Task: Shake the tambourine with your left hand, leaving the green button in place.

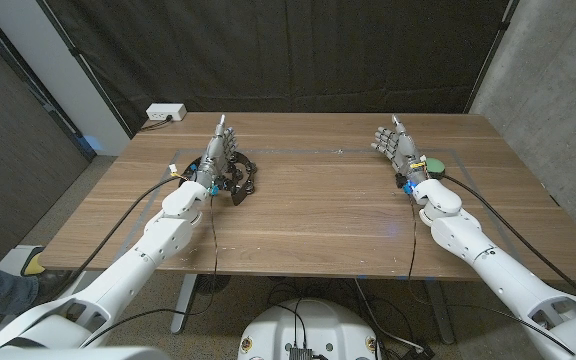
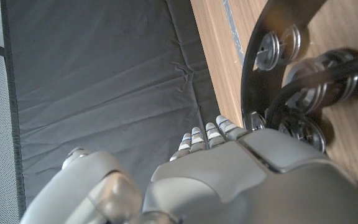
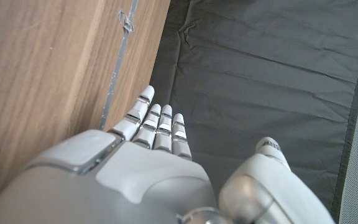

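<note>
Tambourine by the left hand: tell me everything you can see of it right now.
The black-framed tambourine lies on the wooden table, just to the inner side of the left hand. Its dark curved rim carries pairs of shiny silver metal jingles, clear in the left wrist view. The hand's straight fingers stand beside the rim; whether they touch it I cannot tell. It is not lifted.

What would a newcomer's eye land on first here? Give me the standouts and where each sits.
First, the two white arms reaching in over the wooden table. The left robot hand stands with fingers extended beside the black tambourine, whose metal jingles shine close up in the left wrist view. Across the table, the right robot hand stands open next to the green button, against a dark curtain behind.
</note>
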